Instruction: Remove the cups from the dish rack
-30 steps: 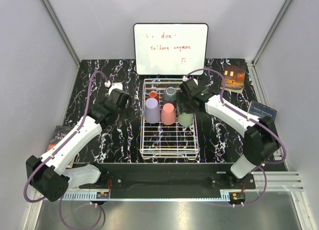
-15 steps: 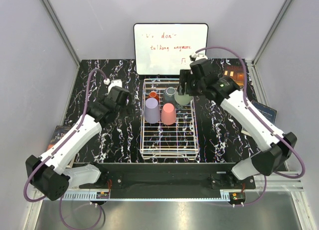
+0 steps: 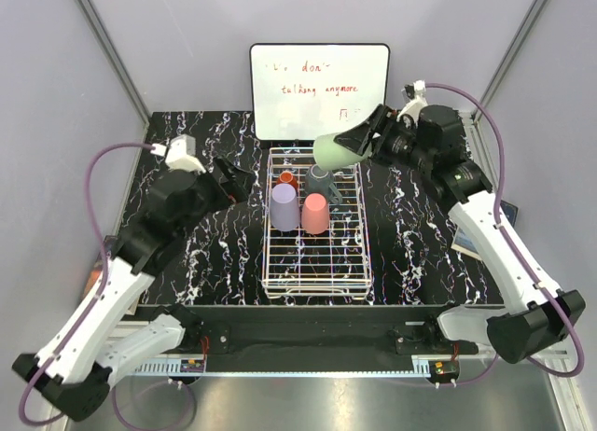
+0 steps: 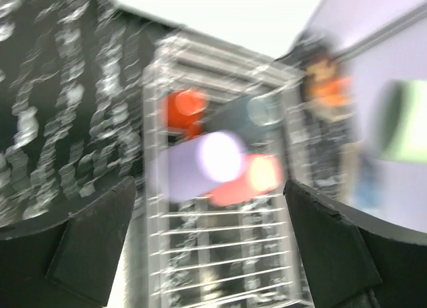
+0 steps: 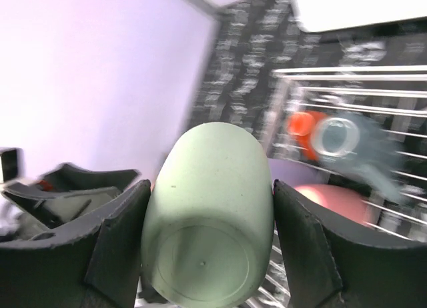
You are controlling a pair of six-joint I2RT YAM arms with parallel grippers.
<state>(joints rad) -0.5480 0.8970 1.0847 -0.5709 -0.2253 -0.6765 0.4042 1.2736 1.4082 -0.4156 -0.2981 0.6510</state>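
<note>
My right gripper (image 3: 359, 144) is shut on the pale green cup (image 3: 334, 151) and holds it tilted on its side, high above the back of the dish rack (image 3: 317, 268). In the right wrist view the cup (image 5: 210, 208) fills the space between both fingers. The lavender cup (image 3: 284, 207), the pink cup (image 3: 315, 214), the small orange-red cup (image 3: 288, 180) and the dark grey mug (image 3: 320, 178) stand in the rack's far half. My left gripper (image 3: 229, 177) is open and empty, raised left of the rack. Its blurred view shows the rack (image 4: 220, 255) and the cups below.
A whiteboard (image 3: 319, 90) with red writing leans against the back wall just behind the rack. Grey enclosure walls close in left and right. A book edge (image 3: 506, 210) shows behind my right arm. The rack's near half holds nothing.
My right gripper has lifted the pale green cup out of the rack, up and back, tipping it sideways. My left arm has risen and swung up over the table's left side.
</note>
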